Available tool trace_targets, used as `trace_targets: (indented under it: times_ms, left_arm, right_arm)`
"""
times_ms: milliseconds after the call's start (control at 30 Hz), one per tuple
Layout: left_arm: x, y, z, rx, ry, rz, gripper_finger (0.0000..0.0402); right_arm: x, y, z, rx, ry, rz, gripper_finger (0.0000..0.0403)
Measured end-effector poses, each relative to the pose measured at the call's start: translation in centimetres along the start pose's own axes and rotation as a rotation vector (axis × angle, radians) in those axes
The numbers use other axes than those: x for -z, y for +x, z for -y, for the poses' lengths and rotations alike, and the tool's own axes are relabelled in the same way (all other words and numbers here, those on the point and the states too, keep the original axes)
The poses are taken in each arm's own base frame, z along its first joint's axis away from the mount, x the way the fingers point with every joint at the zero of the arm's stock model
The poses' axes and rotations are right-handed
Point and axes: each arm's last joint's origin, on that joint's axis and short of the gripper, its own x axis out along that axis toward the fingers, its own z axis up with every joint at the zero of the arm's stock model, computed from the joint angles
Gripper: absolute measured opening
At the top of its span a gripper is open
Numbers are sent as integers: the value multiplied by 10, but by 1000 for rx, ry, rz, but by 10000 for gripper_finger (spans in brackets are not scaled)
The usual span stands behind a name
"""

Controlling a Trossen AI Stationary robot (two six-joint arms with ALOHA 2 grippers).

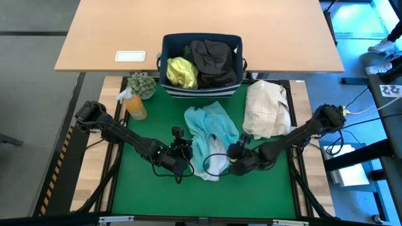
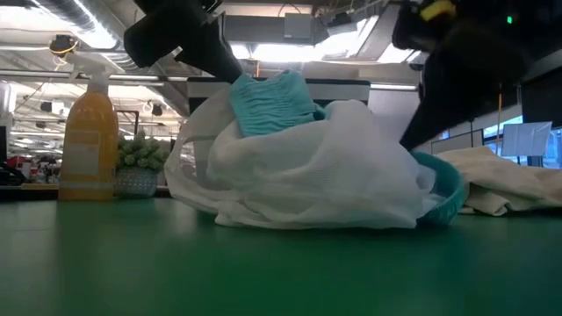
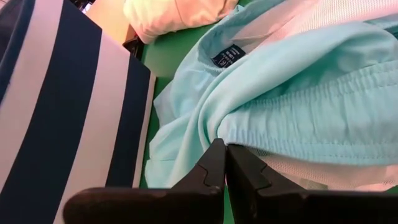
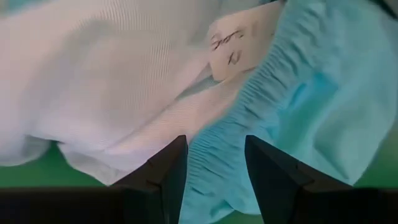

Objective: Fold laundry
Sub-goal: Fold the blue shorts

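High view, turquoise garment (image 1: 210, 129) between both tools, left tool (image 1: 186, 154) clenched on its edge, right tool (image 1: 231, 158) parted around waistband.

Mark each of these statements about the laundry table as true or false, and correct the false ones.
1. The turquoise garment lies on the green mat between the two grippers. True.
2. The fabric bin is empty. False: it holds a yellow-green shirt and dark garments.
3. The left gripper's fingers are shut. True.
4. The orange spray bottle lies inside the bin. False: it stands outside it, beside a small plant.
5. The right gripper's fingers are pressed together. False: they stand apart, right up against the garment's gathered edge.
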Motion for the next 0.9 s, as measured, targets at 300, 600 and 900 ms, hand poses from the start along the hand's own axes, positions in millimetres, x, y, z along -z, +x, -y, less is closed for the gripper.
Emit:
trace_targets:
  times_ms: [300,600,900]
  left_arm:
    - [2,1,-1,2,13,-17,0]
    - [2,-2,-4,-10,0,-17,0]
    - [4,-27,-19,7,-79,9,0]
  right_arm:
    - [8,14,0,61,-33,-50,161]
    - [13,10,8,152,-56,-74,149]
    - [13,8,10,172,-84,-85,32]
